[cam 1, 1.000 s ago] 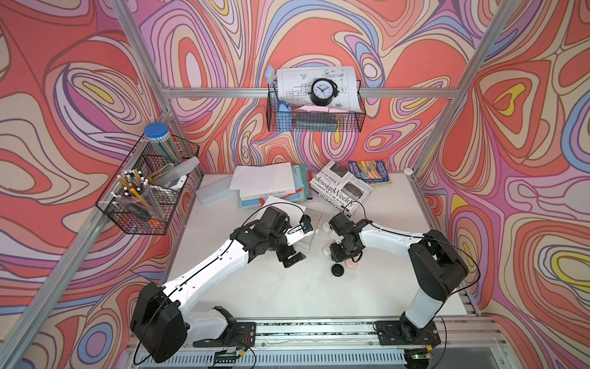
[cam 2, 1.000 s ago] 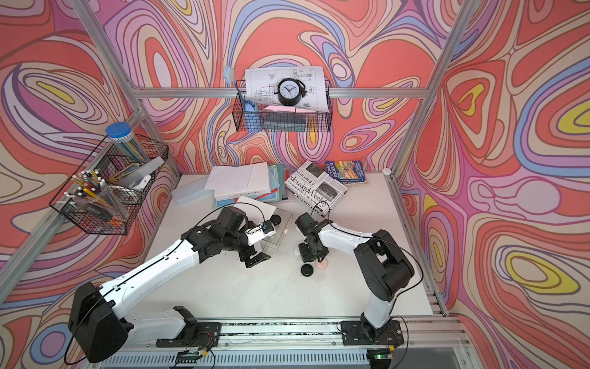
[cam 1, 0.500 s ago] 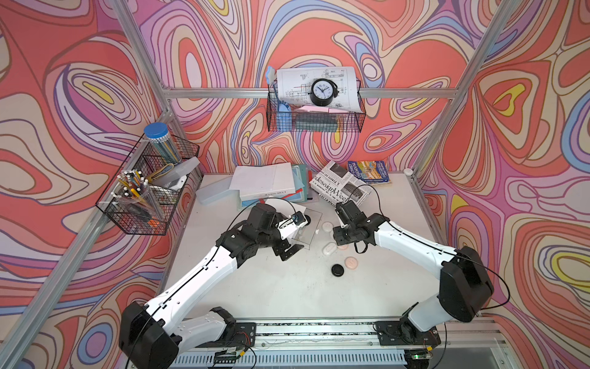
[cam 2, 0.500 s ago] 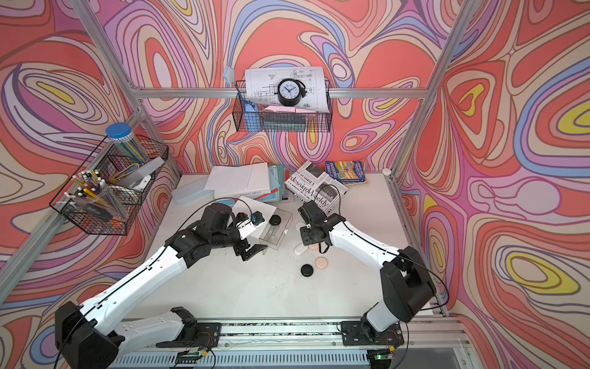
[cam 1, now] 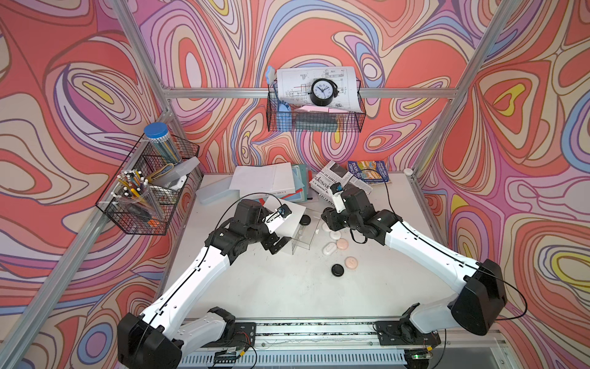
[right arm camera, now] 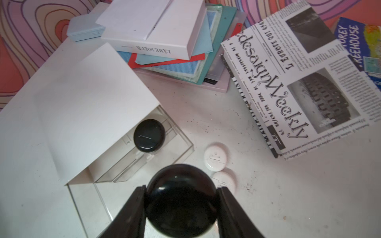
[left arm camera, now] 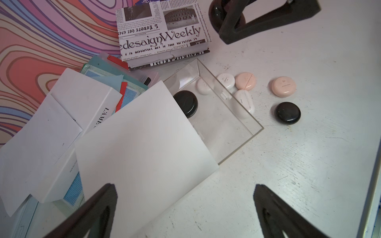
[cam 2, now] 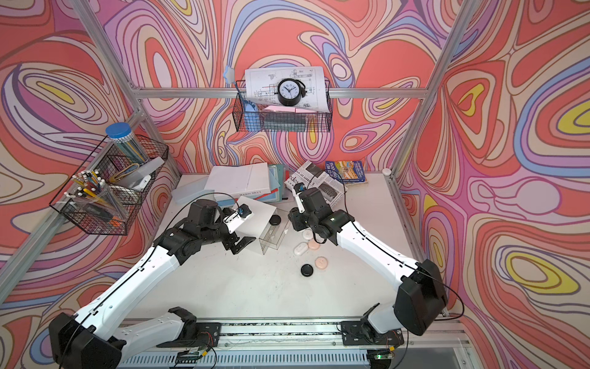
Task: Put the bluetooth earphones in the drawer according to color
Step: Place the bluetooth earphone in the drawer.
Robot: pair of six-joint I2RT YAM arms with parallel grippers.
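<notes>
The drawer (cam 1: 302, 238) is a clear tray pulled out of a small white cabinet (cam 1: 287, 213); one black earphone case (cam 1: 306, 219) lies in it, also seen in the wrist views (left arm camera: 186, 103) (right arm camera: 149, 136). My right gripper (right arm camera: 181, 198) is shut on another black case (right arm camera: 181, 185) and hovers at the drawer's far corner (cam 1: 329, 220). On the table beside the drawer lie three white cases (cam 1: 329, 248), two pink cases (cam 1: 351, 262) and a black case (cam 1: 336, 270). My left gripper (left arm camera: 184, 190) is open and empty in front of the cabinet (cam 1: 274, 246).
A book stack (cam 1: 271, 182), a frosted pencil box (cam 1: 214, 191), a newspaper-print book (cam 1: 332, 182) and a blue book (cam 1: 368, 172) line the back of the table. A wire basket of pens (cam 1: 143, 198) hangs at the left, another with a clock (cam 1: 314, 111) on the back wall.
My right gripper has moved from the loose cases back and left to the drawer, carrying the black case. My left gripper has drawn slightly left, away from the drawer.
</notes>
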